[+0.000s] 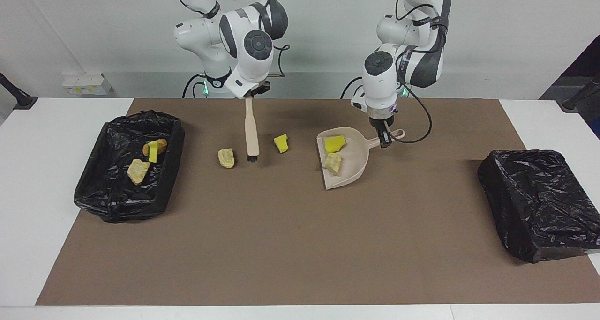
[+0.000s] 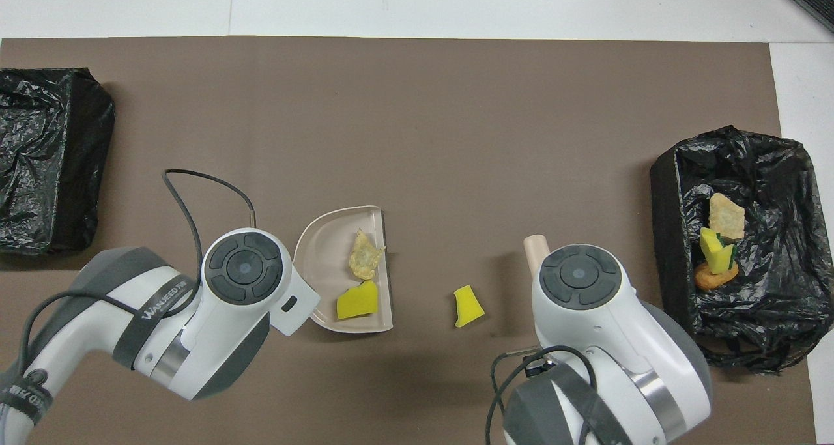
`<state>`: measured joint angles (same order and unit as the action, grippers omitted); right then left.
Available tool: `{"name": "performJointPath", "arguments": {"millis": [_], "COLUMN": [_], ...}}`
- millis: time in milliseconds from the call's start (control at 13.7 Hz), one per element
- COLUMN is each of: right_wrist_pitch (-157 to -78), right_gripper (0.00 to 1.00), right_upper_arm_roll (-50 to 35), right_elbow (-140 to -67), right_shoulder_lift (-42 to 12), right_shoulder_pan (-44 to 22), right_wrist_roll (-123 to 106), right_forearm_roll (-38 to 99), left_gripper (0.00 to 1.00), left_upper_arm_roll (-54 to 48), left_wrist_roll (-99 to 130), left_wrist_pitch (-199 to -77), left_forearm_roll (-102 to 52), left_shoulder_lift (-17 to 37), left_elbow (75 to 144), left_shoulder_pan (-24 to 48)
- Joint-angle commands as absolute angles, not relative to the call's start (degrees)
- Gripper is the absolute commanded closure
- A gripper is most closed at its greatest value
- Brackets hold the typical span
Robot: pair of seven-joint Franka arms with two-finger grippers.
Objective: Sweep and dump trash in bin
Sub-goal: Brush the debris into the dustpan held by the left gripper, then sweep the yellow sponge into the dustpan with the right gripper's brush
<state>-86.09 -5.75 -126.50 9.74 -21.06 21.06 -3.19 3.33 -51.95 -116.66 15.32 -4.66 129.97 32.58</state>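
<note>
Now the right gripper (image 1: 250,96) clamps the brush (image 1: 251,131), bristles hanging between two loose scraps (image 1: 226,158), while the left gripper (image 1: 385,139) pinches the dustpan (image 1: 355,163) handle, two light, squashy, crumbly pieces (image 1: 334,144) inside, better pushed than squeezed.

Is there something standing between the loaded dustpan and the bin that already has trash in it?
Yes. On the mat between the dustpan and the bin lie a yellow sponge piece and a beige lump, with the brush hanging from the right gripper between them. The left gripper holds the dustpan's handle.
</note>
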Motion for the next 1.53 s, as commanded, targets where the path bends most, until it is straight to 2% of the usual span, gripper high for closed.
{"name": "performJointPath", "arguments": {"millis": [0,291,583,801,947,1165,1456], "right_wrist_pitch": [-87.0,-93.9,-96.2,-98.8,-98.6,-98.7,-104.7], "right_gripper": [1.00,1.00,1.00,1.00,1.00,1.00,1.00], "right_upper_arm_roll": [-6.4,-6.4,-6.6,-6.8,-6.8,-6.8,-6.9], "right_elbow": [-132.1,-141.0,-144.5,-149.1,-149.9,-150.0,-150.2], "right_shoulder_lift": [14.3,19.6,20.7,21.4,22.1,22.8,20.6], "right_shoulder_pan": [-17.2,-10.8,-6.1,-6.9,-7.8,-13.7,-22.3], "right_wrist_roll": [19.2,14.0,7.5,6.2,6.1,8.2,16.2], "right_forearm_roll": [-7.0,-10.2,-10.0,-7.1,1.1,8.7,18.0], "left_gripper": [1.00,1.00,1.00,1.00,1.00,1.00,1.00], "left_upper_arm_roll": [3.3,3.1,3.1,3.1,3.1,3.0,2.9], "left_wrist_roll": [-51.6,-45.6,-45.6,-44.4,-43.2,-40.5,-38.1], "left_wrist_pitch": [-116.4,-114.5,-114.7,-114.8,-115.2,-115.2,-115.2], "left_forearm_roll": [15.8,15.8,15.8,15.8,15.8,15.8,15.8], "left_shoulder_lift": [-10.4,-12.7,-12.7,-12.7,-12.7,-12.7,-12.1], "left_elbow": [136.6,139.1,139.2,139.2,139.2,139.1,139.2], "left_shoulder_pan": [32.3,33.0,33.0,33.0,33.0,34.6,38.7]}}
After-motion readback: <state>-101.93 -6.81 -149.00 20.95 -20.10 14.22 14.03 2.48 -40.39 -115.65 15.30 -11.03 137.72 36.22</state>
